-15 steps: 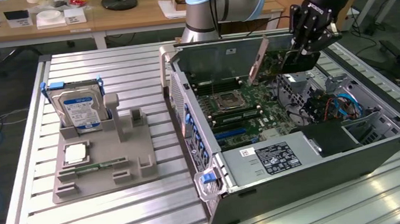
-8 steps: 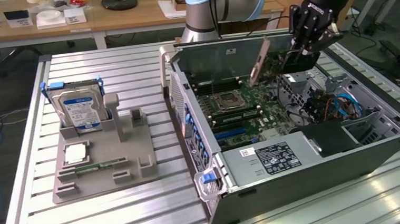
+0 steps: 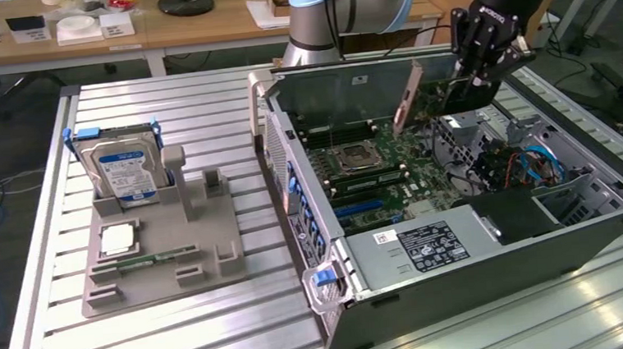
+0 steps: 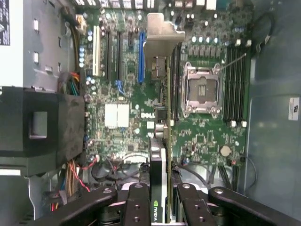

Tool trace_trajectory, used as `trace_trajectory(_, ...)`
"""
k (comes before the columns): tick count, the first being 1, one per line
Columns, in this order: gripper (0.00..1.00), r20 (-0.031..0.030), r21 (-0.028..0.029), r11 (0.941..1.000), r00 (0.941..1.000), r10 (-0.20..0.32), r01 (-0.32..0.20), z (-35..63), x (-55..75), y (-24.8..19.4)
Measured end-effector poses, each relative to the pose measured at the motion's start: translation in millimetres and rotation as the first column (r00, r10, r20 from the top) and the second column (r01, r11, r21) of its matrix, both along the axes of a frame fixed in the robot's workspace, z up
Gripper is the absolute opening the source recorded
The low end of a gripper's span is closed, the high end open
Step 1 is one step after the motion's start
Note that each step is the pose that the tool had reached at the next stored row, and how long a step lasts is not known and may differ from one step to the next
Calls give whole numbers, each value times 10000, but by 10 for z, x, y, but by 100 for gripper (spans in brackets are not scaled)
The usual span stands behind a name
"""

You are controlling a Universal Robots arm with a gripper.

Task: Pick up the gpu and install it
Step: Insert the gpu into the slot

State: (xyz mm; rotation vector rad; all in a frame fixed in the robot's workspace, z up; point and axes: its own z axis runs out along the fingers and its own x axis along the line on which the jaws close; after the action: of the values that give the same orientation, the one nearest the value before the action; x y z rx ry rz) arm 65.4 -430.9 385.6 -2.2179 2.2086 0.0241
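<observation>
Hovering over the motherboard [image 3: 398,190], the gripper [image 3: 468,83] has its jaws clamped on the gpu [image 3: 430,100].

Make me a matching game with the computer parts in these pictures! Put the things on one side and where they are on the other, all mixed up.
Things:
1. gpu
2. hard drive
3. processor

Places:
A. lying flat on the grey holder
B. gripped by the claw above the open computer case
C. standing upright at the back of the grey holder

Right pairs: 1-B, 2-C, 3-A.
</observation>
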Motion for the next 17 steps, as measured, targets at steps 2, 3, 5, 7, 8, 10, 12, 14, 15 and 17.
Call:
trace_trajectory(2, 26, 68, 3, 10000, 10000, 0, 0, -1, -6, -1)
trace_trajectory(3, 26, 70, 3, 10000, 10000, 1, -1, -1, -7, 0)
trace_trajectory(5, 26, 75, 3, 10000, 10000, -2, 2, -2, -13, 0)
trace_trajectory(7, 26, 81, 7, 10000, 10000, -1, 1, -3, -15, 0)
trace_trajectory(8, 26, 84, 13, 10000, 10000, 0, 0, -3, -16, 0)
trace_trajectory(10, 26, 85, 14, 10000, 10000, -1, 1, -3, -17, 0)
trace_trajectory(12, 26, 85, 13, 10000, 10000, -2, 2, -3, -17, 0)
trace_trajectory(14, 26, 119, 16, 10000, 9999, -4, 4, -3, -22, 0)
trace_trajectory(15, 26, 167, 33, 10000, 9999, -3, 2, -2, -24, -1)
trace_trajectory(17, 26, 283, 116, 9999, 9996, -3, 0, -3, -27, 0)
